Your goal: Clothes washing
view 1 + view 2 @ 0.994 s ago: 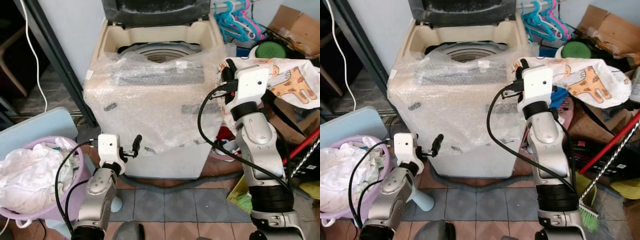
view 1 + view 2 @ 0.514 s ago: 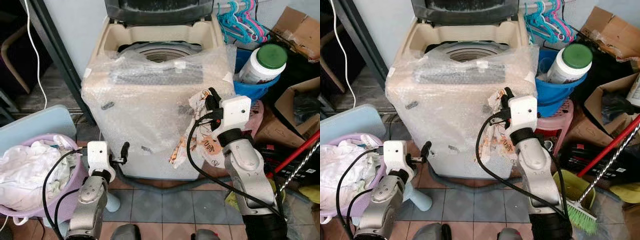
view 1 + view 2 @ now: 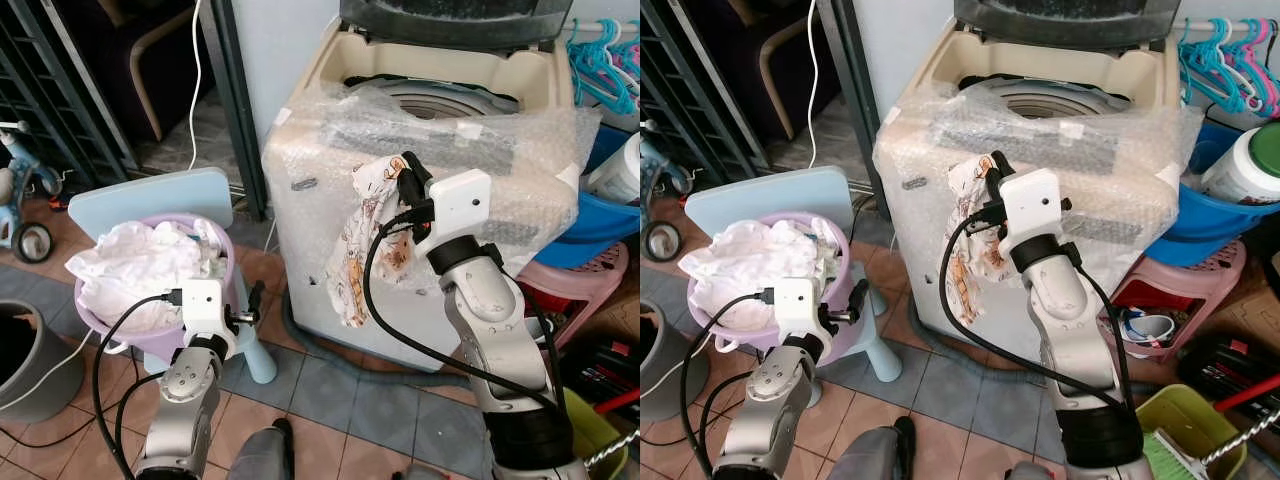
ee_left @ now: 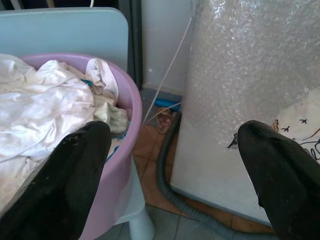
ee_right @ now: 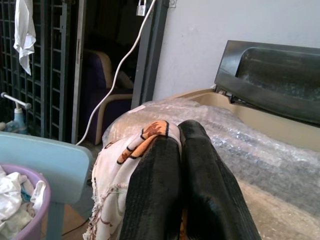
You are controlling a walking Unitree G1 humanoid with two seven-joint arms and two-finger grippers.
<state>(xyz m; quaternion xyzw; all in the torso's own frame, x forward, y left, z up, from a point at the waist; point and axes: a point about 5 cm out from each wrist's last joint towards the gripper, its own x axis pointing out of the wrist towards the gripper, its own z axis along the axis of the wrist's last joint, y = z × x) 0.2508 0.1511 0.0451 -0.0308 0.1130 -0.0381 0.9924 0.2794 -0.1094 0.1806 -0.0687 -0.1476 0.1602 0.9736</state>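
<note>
The right end effector (image 3: 405,170) is pinched tight on a patterned cloth (image 3: 362,240), which dangles against the bubble-wrapped washing machine (image 3: 440,140). The left end effector (image 4: 170,165) hangs wide open and unladen beside the purple laundry basket (image 3: 95,315) of white clothes (image 3: 140,265).

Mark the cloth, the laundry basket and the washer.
cloth (image 3: 362,240), left eye view, hanging middle.
laundry basket (image 3: 228,262), left eye view, purple rim.
washer (image 3: 930,70), right eye view, cream top edge.
</note>
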